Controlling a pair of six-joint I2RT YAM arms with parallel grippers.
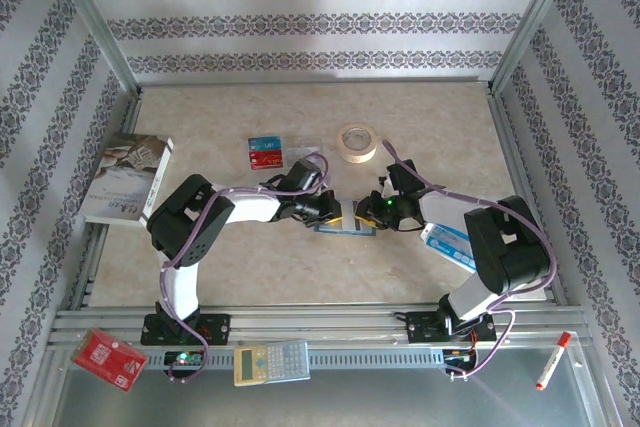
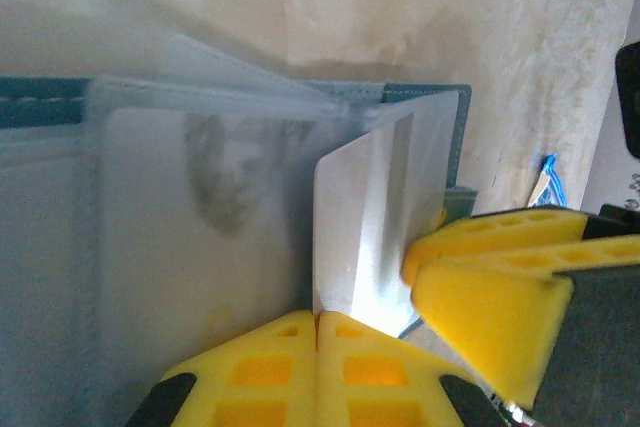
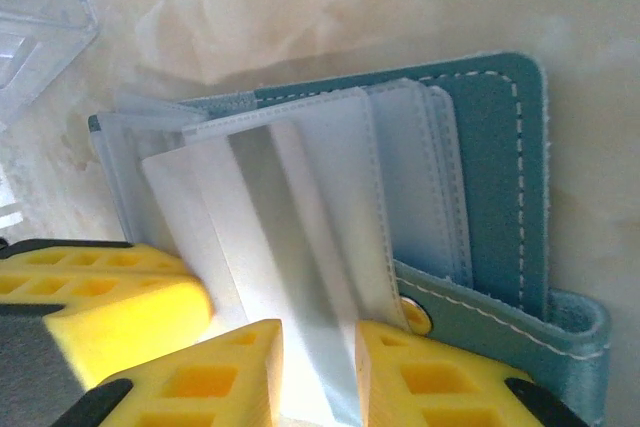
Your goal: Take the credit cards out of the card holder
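Note:
The teal card holder [image 1: 346,228] lies open at the table's middle, its clear sleeves fanned up [image 3: 500,147]. Both grippers meet over it. My left gripper [image 2: 318,319] is shut on the lower edge of a silver-grey credit card [image 2: 365,217] that stands up out of a sleeve. My right gripper [image 3: 320,347] has its jaws apart, with the same card between them. Its yellow fingers [image 2: 500,287] are close beside the card in the left wrist view. A blue credit card [image 1: 264,143] and a red one [image 1: 268,158] lie on the table behind the left arm.
A tape roll [image 1: 357,142] sits behind the grippers. A blue-and-white packet [image 1: 445,244] lies under the right arm. A book [image 1: 125,179] leans at the left. A red board [image 1: 108,359], a calculator [image 1: 272,362] and a marker [image 1: 552,360] lie on the front shelf.

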